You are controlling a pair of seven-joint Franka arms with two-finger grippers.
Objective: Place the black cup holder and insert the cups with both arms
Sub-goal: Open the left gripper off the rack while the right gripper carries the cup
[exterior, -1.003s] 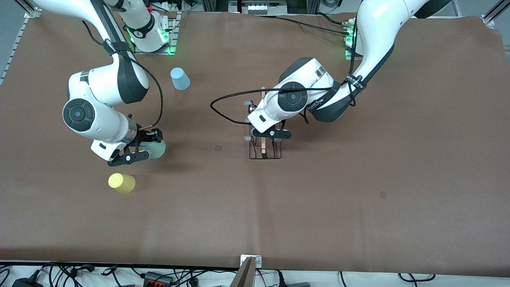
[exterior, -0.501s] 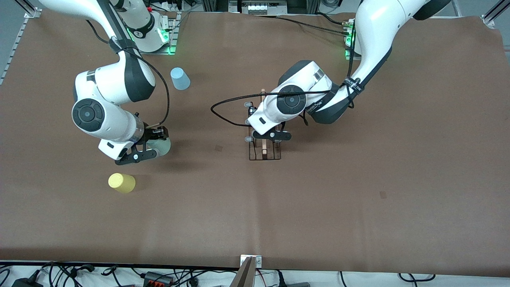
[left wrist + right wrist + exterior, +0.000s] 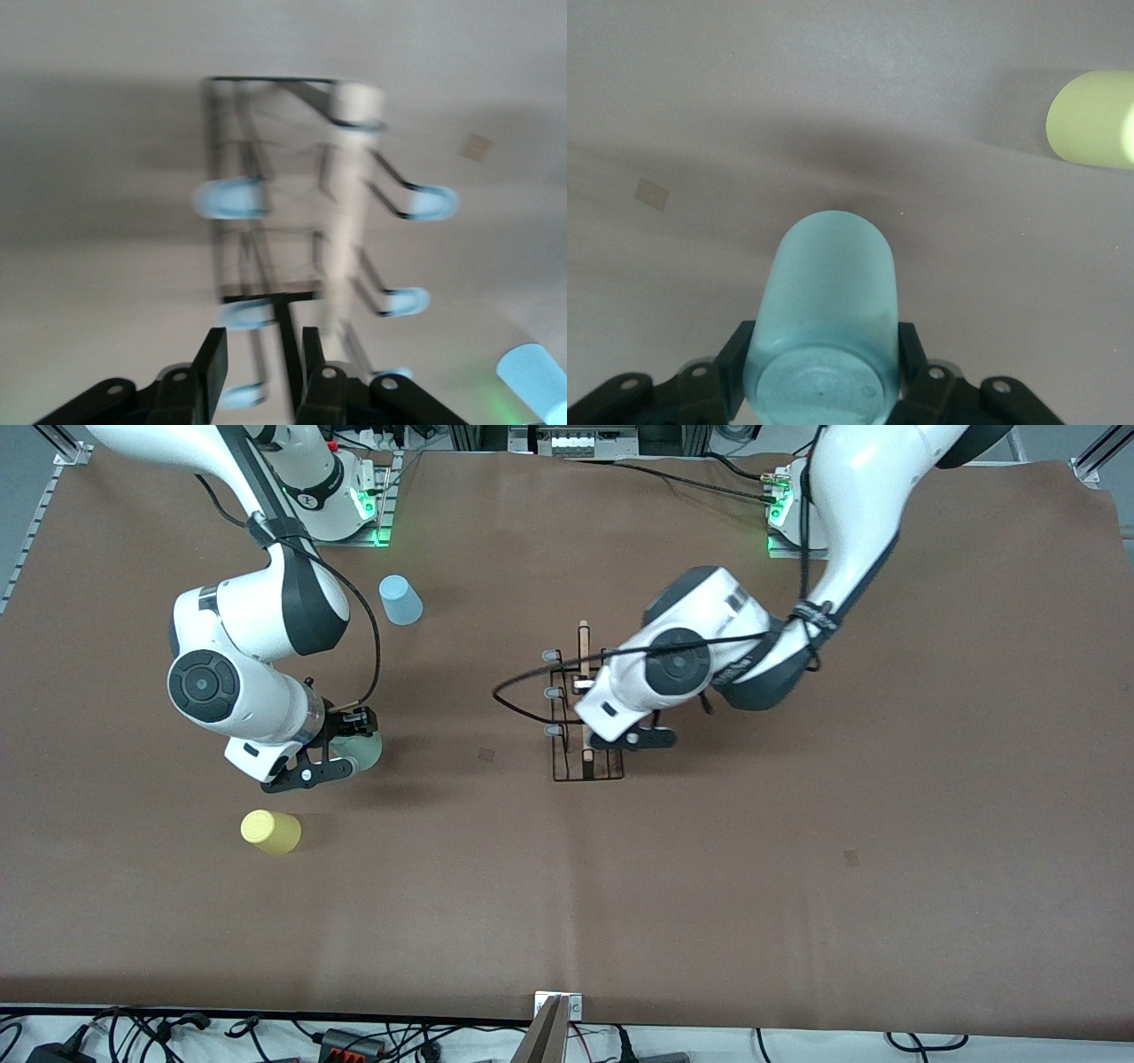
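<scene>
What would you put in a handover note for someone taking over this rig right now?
Right gripper: shut on the green cup, off the table.
Left gripper: open, over the holder, not gripping it.
Holder stands mid-table, all prongs bare.
Blue cup near the right arm's base; yellow cup lying nearer the camera than the green one.
Done: holder placed, green cup picked.
Left: put all three cups on prongs.

The black wire cup holder [image 3: 580, 722] stands upright mid-table, its wooden rod handle [image 3: 584, 657] on top and grey-tipped prongs [image 3: 232, 197] empty. The mint green cup [image 3: 824, 323] is held in the air; the yellow cup [image 3: 270, 832] lies nearer the front camera than the light blue cup [image 3: 400, 600], both toward the right arm's end.
</scene>
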